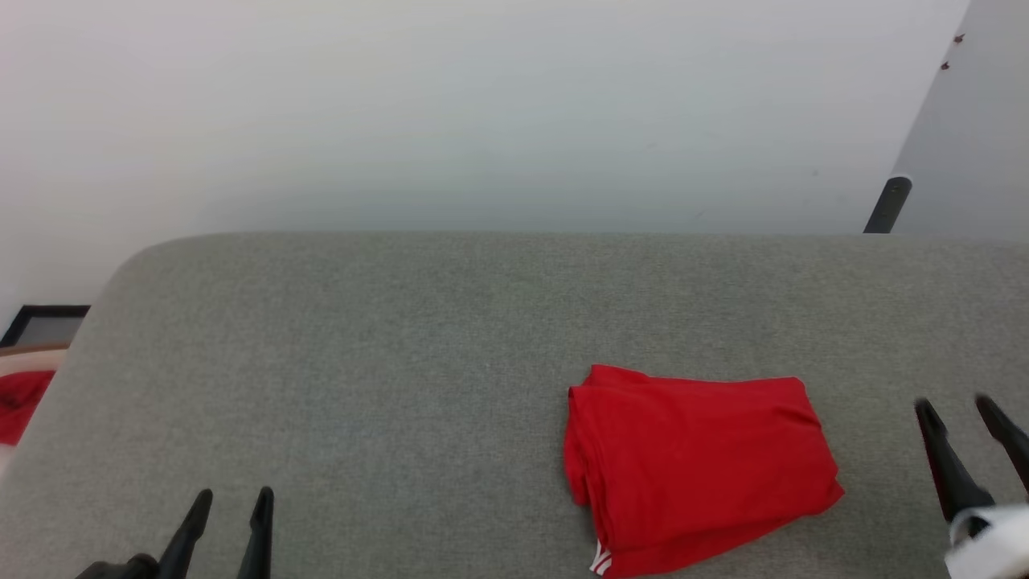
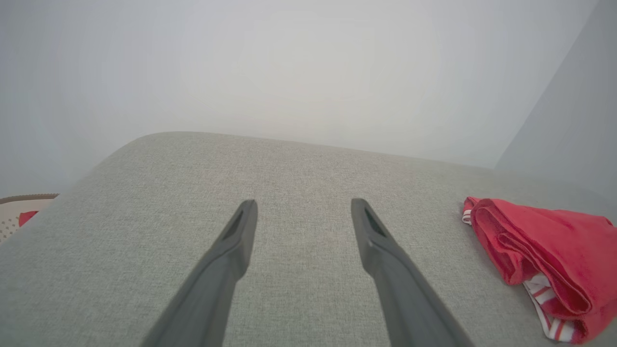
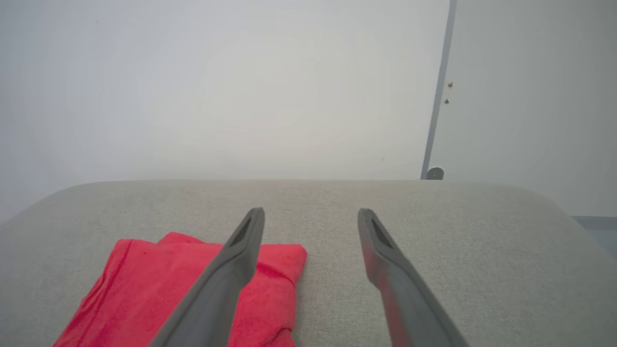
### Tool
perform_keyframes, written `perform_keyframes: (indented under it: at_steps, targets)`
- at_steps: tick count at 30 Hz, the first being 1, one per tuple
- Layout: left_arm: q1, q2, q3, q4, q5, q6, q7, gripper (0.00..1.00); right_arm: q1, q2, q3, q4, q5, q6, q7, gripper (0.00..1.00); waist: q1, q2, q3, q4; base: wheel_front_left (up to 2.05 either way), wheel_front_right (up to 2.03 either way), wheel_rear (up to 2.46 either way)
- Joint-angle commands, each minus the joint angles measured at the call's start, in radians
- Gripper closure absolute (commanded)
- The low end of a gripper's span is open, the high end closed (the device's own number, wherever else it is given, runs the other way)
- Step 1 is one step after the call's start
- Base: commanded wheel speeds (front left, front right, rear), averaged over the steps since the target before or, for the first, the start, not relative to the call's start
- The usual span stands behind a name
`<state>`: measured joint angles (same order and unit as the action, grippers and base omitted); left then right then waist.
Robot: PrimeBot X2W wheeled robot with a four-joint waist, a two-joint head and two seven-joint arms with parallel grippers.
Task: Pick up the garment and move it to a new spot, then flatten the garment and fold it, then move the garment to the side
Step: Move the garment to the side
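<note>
Jersey (image 1: 695,466), probably soft and light, is offering its thick left fold; left gripper (image 1: 234,494) and right gripper (image 1: 954,402) are hovering, fingers apart.

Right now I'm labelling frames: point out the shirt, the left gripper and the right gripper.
shirt (image 1: 699,458), head view, middle of top fold
left gripper (image 1: 235,494), head view, midway between fingertips
right gripper (image 1: 954,402), head view, midway between fingertips

Bright red garment (image 1: 699,462), red-and-white striped trim, left of the black right gripper (image 1: 953,402); heathered grey cushion (image 1: 362,362); wall (image 1: 482,104) seemingly white.
</note>
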<state>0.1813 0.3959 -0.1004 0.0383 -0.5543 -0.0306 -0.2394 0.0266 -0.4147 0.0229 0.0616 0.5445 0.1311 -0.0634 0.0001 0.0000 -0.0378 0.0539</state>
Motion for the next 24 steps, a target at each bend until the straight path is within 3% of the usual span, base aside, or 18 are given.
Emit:
perform_keyframes:
  at_steps: [1,5,16,20,24]
  targets:
    - [-0.014,-0.001,-0.001,-0.001,-0.006,0.001,-0.006,0.0,-0.027,-0.008,0.011,-0.005,0.005,-0.001,0.013,0.0,-0.0001,0.0,0.004,0.005,0.0,0.0,0.0]
    - [-0.027,-0.007,-0.01,0.002,-0.003,-0.003,-0.006,0.0,-0.121,-0.045,0.071,0.012,0.046,-0.001,0.165,0.0,-0.0001,0.0,0.018,0.02,0.0,0.0,0.0]
    - [-0.105,-0.048,-0.043,0.037,0.007,-0.024,-0.015,0.0,-0.375,-0.117,0.212,0.189,0.203,-0.001,0.798,0.0,-0.0001,0.0,0.1,0.069,0.0,0.0,0.0]
    - [-0.142,-0.064,-0.052,0.053,0.012,-0.032,-0.019,0.0,-0.429,-0.127,0.227,0.249,0.206,-0.001,0.928,0.0,-0.0001,0.0,0.144,0.087,0.0,0.0,0.0]
    - [-0.178,-0.082,-0.062,0.07,0.02,-0.045,-0.023,0.0,-0.445,-0.125,0.221,0.299,0.19,-0.001,0.984,0.0,-0.0001,0.0,0.186,0.111,0.0,0.0,0.0]
